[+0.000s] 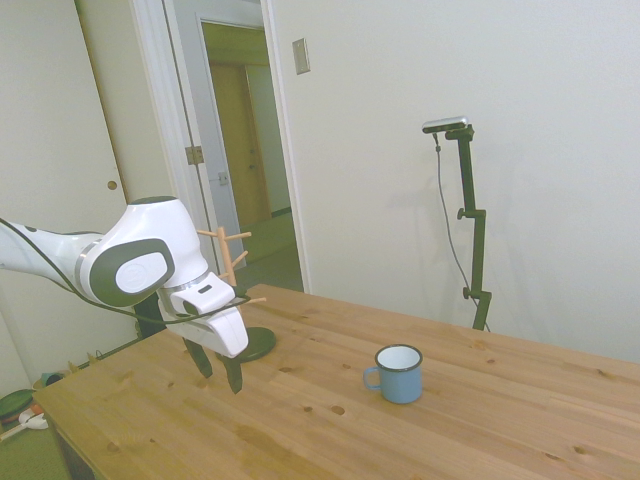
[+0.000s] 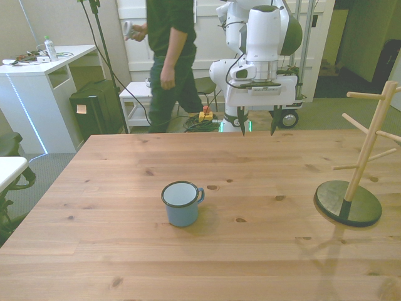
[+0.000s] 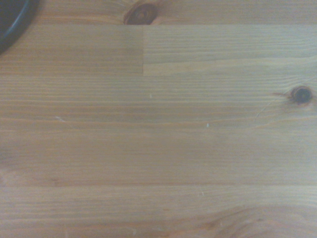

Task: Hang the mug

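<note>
Mug [image 2: 182,202] upright on bench [image 2: 113,251], handle toward rack [image 2: 357,163], well apart from it. Tool [image 2: 257,128] empty, fingers apart, hovers beyond mug. Step: approach. Next: descend, grip mug, keep handle free for peg.

Wooden peg rack with round dark base [image 1: 236,262]: standing partly hidden behind the white robot arm [image 1: 130,262] in the side view; getting cut off at the front view's right edge, peg tips lost.
Dark curved edge in a corner of the wrist view [image 3: 11,21]: showing only as a sliver, running off the picture.
Person in dark clothes [image 2: 168,56]: being cropped at the front view's top edge, legs disappearing behind the wooden table [image 2: 113,251].
Object in the person's raised hand [image 2: 128,27]: appearing too small to tell.
</note>
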Action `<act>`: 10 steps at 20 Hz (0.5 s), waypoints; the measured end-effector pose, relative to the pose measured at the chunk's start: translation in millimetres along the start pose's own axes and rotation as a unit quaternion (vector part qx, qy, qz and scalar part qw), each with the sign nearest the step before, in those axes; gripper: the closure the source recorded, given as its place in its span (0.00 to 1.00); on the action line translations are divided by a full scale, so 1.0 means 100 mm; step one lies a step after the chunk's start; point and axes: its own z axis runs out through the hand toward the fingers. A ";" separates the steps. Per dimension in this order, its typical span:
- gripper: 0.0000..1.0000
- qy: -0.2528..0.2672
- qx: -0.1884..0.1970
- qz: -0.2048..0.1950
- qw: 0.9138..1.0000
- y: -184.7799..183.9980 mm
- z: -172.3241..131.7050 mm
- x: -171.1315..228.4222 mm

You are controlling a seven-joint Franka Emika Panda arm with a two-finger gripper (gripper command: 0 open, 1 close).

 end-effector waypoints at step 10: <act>0.00 -0.011 0.041 0.102 0.994 0.55 -0.51 1.00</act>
